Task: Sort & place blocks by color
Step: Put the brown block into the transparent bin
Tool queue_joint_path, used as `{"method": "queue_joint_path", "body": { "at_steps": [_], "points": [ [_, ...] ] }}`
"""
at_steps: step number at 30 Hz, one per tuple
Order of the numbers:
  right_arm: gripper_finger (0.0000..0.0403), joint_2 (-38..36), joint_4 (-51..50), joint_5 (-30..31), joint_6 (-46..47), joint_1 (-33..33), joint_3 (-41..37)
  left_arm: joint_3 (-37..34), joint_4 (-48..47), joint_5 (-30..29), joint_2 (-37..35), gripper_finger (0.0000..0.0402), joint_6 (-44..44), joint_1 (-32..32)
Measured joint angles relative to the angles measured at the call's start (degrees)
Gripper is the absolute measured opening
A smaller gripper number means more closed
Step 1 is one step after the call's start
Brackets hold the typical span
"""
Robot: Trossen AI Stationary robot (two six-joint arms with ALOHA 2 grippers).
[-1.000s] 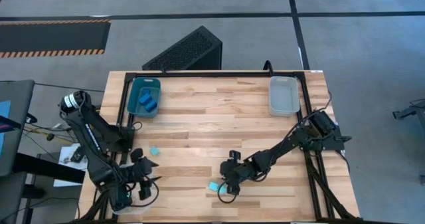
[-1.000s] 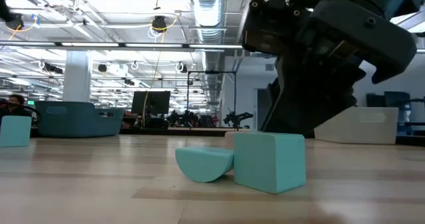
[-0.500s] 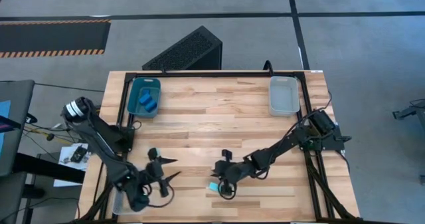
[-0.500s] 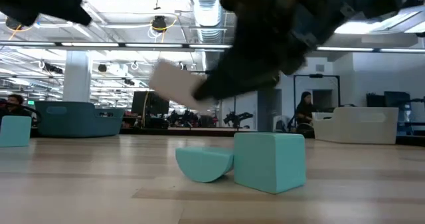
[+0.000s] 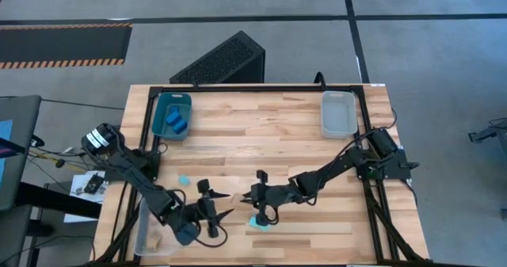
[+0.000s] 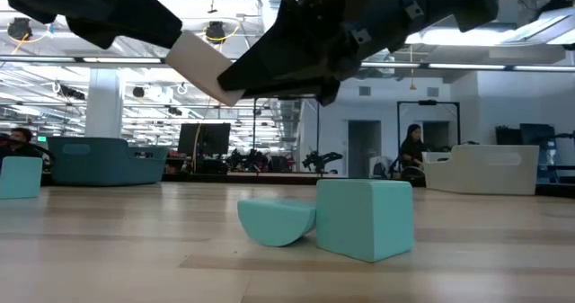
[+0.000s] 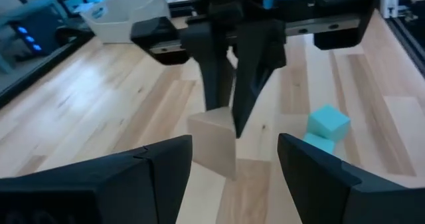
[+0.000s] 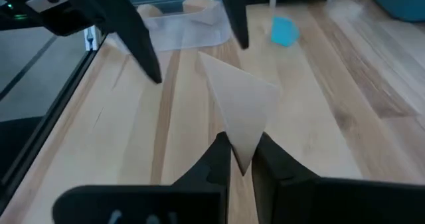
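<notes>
A pale tan wood wedge block hangs above the table with my right gripper shut on it, left of the table's middle. My left gripper faces it from the table's left, open. Its fingers stand wide on either side of the block's line, short of the block. Below, a turquoise cube and a turquoise half-round block lie side by side on the wood. Another turquoise block lies farther left. My right gripper pinches one narrow corner of the tan wedge between its two fingers. The fingers slant down from the table's right toward its left. The wedge sticks out beyond the fingertips, lifted clear of the table and tilted.
A teal bin with deep blue blocks stands at the far left. A clear bin stands at the far right. A clear bin holding tan blocks sits at the near left corner. A person shows in the room behind.
My right gripper has taken hold of the tan wedge beside the turquoise blocks. It has lifted the wedge clear and carried it up toward the table's left and far side. My left gripper has swung toward the table's right, toward the wedge, staying open.
</notes>
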Motion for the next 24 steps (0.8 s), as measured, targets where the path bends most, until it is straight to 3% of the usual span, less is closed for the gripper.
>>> {"method": "queue_joint_path", "body": {
  "at_steps": [10, 16, 24],
  "points": [
    [0.0042, 0.0, 2.5, 0.0, -6.8, 0.6, 0.0, 0.0, 0.2, 6.3, 0.0, 0.0203, -1.0, 4.8],
    [0.0043, 0.0, 2.7, 0.0, -8.0, 0.7, 0.0, 0.0, 0.3, 10.0, 0.0, 0.0165, -1.1, 6.3],
    [0.0049, 0.0, 2.7, -0.3, -7.9, 0.6, 0.0, 0.0, 0.7, 10.1, -0.1, 0.0101, -0.7, 6.3]
  ]
}}
